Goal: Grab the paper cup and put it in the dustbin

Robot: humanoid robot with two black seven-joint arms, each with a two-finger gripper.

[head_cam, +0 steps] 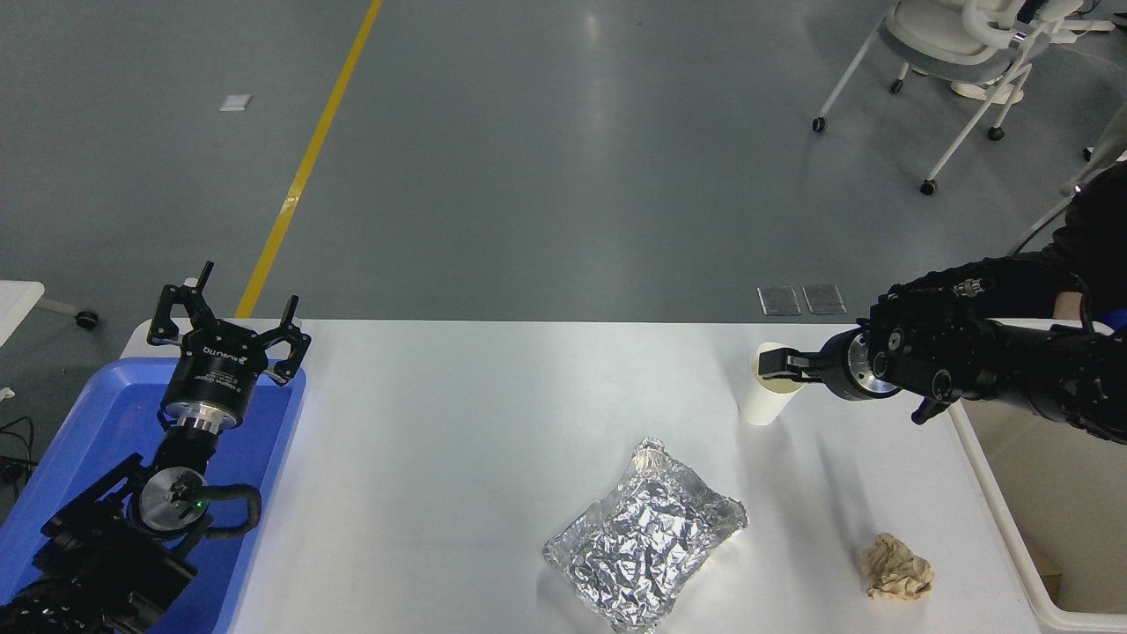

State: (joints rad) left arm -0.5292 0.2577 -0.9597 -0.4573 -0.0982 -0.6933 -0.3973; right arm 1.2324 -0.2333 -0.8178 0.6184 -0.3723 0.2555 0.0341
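The small white tapered paper cup (762,396) is seen standing upright on the white table (458,423), toward the far right part of the surface, near the table's far edge. The right gripper (775,364) is reached in from the right edge, angled steeply downward, with its fingertips at the cup's rolled rim and covering much of the cream interior. Whether the fingers are clamped on the rim or merely placed over the mouth cannot be told; the cup's base is seen on the table.

The large off-white rectangular plastic dustbin (1012,537) is set just beside the table's right edge, partly hidden by the right arm; its near wall and rim are visible at the lower right.

A crumpled silver foil packet (645,535) is found nearer the camera than the cup, well apart from it. A crumpled tan paper ball (896,568) lies near the front right corner, between the foil and the bin.

The left gripper (229,319) is parked at the lower left over the blue plastic tray (88,423), its fingers spread apart and nothing held between them.

Beyond the table, a yellow floor line (308,158) and a white wheeled chair (955,53) are noted on the grey floor.
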